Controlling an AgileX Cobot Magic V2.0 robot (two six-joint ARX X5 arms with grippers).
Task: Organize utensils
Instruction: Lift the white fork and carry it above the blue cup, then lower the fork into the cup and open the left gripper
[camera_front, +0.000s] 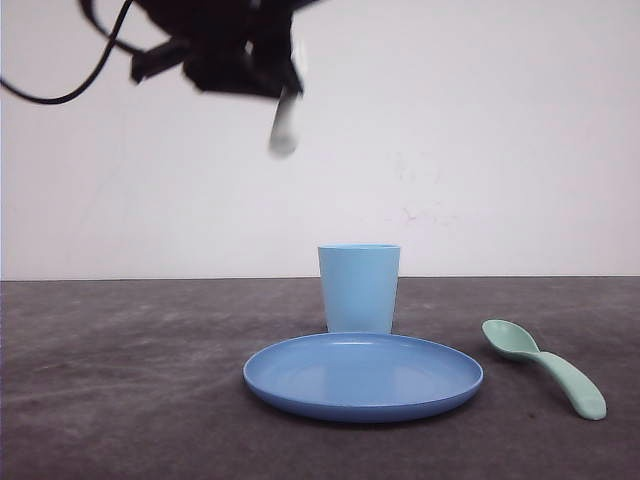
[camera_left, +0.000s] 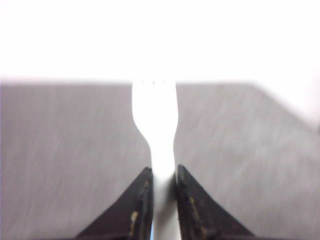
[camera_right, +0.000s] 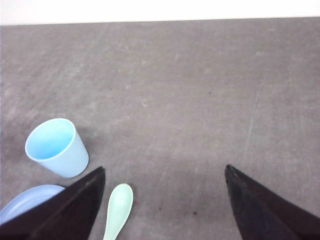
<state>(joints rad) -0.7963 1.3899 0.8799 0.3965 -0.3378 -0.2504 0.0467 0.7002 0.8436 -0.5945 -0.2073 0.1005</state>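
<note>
1. The left gripper (camera_front: 283, 100) is hanging high above the worktop (camera_front: 120, 400) at the top of the front view, its jaws clenched around the handle of the white fork (camera_front: 284, 128), which is dangling below them, blurred.
2. The step in hand looks like carrying the fork toward a resting place; the light blue cup (camera_front: 359, 288) behind the blue plate (camera_front: 363, 376) seems the likely target, though that is a judgement.
3. The next move would call for bringing the fork over the cup's open mouth, lining it up upright, lowering, and only then letting go.
4. The mint-green spoon (camera_front: 545, 365) is lying on the worktop just to the right of the plate, untouched, apart from the plate's rim.
5. The left wrist view is showing what the front view blurs: the fork (camera_left: 155, 120) pinched at its neck between the dark fingers (camera_left: 137, 210), tines pointing away.
6. The right wrist view is looking down on the cup (camera_right: 57, 146), the spoon's bowl (camera_right: 119, 202) and a sliver of plate (camera_right: 25, 200); the right gripper (camera_right: 165, 210) is standing with jaws spread wide, grasping nothing.
</note>
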